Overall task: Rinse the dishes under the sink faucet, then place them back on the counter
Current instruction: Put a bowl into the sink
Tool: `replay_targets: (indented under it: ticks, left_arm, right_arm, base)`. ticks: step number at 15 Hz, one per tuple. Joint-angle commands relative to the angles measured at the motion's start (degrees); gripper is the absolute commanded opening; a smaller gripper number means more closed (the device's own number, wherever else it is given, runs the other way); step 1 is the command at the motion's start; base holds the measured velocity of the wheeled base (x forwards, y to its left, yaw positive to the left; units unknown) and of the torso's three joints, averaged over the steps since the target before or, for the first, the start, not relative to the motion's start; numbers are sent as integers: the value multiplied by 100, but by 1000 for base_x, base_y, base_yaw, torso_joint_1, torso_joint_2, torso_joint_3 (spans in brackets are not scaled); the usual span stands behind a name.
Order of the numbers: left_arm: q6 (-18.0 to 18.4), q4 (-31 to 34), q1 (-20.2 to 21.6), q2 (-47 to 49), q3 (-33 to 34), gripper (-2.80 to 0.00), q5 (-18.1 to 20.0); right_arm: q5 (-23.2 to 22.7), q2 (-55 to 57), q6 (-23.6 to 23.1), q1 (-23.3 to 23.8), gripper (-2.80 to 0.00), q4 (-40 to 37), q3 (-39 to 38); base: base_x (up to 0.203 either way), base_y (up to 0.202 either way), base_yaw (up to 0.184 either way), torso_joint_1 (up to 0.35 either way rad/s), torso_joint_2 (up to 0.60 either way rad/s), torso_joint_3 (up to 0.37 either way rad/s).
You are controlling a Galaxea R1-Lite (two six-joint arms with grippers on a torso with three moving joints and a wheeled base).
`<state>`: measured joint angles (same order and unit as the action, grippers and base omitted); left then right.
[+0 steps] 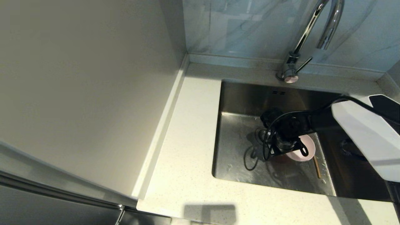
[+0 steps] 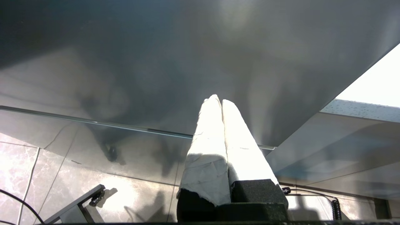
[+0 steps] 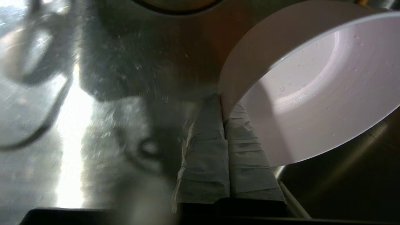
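Observation:
A pale pink bowl (image 1: pixel 310 144) is in the steel sink (image 1: pixel 237 137), tilted, with water drops on its inside (image 3: pixel 315 93). My right gripper (image 3: pixel 223 107) is shut on its rim, one finger inside and one outside. The right arm reaches into the basin from the right, and its black wrist covers part of the bowl in the head view. A brown chopstick (image 1: pixel 317 167) lies on the sink floor just right of the bowl. The chrome faucet (image 1: pixel 309 28) stands behind the sink, its spout right of the bowl. My left gripper (image 2: pixel 217 100) is shut and empty, parked below the counter (image 1: pixel 187 140).
A dark round rim (image 3: pixel 178 3) shows beyond the right fingertips, cut off by the picture's edge. The drain (image 1: pixel 351 148) is under the right arm. A beige wall panel (image 1: pixel 78 78) borders the counter on the left.

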<state>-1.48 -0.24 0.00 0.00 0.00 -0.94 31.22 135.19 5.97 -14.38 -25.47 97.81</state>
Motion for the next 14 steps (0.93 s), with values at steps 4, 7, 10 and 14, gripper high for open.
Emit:
replay_targets:
  ticks: [4, 7, 10, 14]
  left_arm:
    - [-2, -2, 0, -18, 0, -280, -3]
    - [-2, -2, 0, -18, 0, -280, -3]
    - [-2, -2, 0, -18, 0, -280, -3]
    - [-2, -2, 0, -18, 0, -280, -3]
  right_arm:
    - [24, 546, -26, 40, -280, -29, 329]
    - [33, 519, -4, 85, 0, -46, 423]
    - [33, 383, -31, 169, 0, -188, 496]
    - [-8, -622, 13, 245, 0, -657, 362]
  base:
    - [0, 0, 0, 0, 0, 0]
    - [0, 0, 0, 0, 0, 0]
    - [0, 0, 0, 0, 0, 0]
    - [0, 0, 0, 0, 0, 0]
